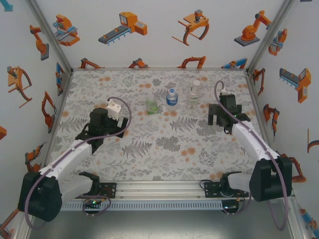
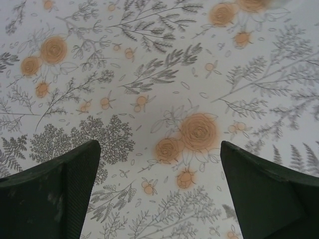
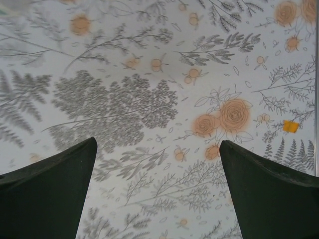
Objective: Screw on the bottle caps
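Left gripper [image 2: 159, 149]: jaws wide apart, nothing between them, over the floral table cover [image 1: 149, 149], left of centre.
Right gripper [image 3: 157, 145]: jaws likewise apart and empty, at the right.
Bottles and cup: upright, farther off, between the two grippers and clear of both.
- Clear cup with green in it: nearest.
- Blue-labelled bottle [image 1: 172, 98]: beyond it, with a blue cap [image 1: 172, 91] on top.
- Tall bottle [image 1: 194, 97]: rightmost, closest to the right gripper.

Two bottles [image 1: 172, 97] and a clear cup stood in the far middle of one table [image 1: 149, 159]. There were two grippers: one left gripper [image 2: 159, 144], one right gripper [image 3: 158, 141].
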Robot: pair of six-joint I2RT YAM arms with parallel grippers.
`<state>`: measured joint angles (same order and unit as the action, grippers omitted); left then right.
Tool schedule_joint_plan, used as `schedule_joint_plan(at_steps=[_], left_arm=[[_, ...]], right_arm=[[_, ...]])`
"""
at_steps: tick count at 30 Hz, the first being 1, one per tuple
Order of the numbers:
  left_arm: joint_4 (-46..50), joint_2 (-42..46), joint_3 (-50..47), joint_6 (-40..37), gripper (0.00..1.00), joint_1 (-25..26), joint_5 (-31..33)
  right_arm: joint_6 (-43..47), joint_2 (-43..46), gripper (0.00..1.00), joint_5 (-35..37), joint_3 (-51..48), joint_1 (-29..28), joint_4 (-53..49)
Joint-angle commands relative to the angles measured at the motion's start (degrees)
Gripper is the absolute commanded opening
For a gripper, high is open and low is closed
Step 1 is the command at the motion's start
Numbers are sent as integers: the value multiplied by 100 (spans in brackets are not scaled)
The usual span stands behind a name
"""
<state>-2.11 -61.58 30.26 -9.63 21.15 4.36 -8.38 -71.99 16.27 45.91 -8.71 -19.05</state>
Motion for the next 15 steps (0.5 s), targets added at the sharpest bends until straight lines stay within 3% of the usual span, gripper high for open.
schedule_joint_plan(at_steps=[1, 9, 15], left_arm=[[-1091, -194, -279, 154, 97, -182, 252], [-2961, -1260, -696, 37, 97, -680, -289], [-4155, -1710, -1010, -187, 97, -892, -237]], right_arm=[[377, -151, 99, 297, -608, 138, 1638], [486, -717, 99, 163, -1447, 430, 3547], [430, -884, 100, -397, -1859, 718, 5213]])
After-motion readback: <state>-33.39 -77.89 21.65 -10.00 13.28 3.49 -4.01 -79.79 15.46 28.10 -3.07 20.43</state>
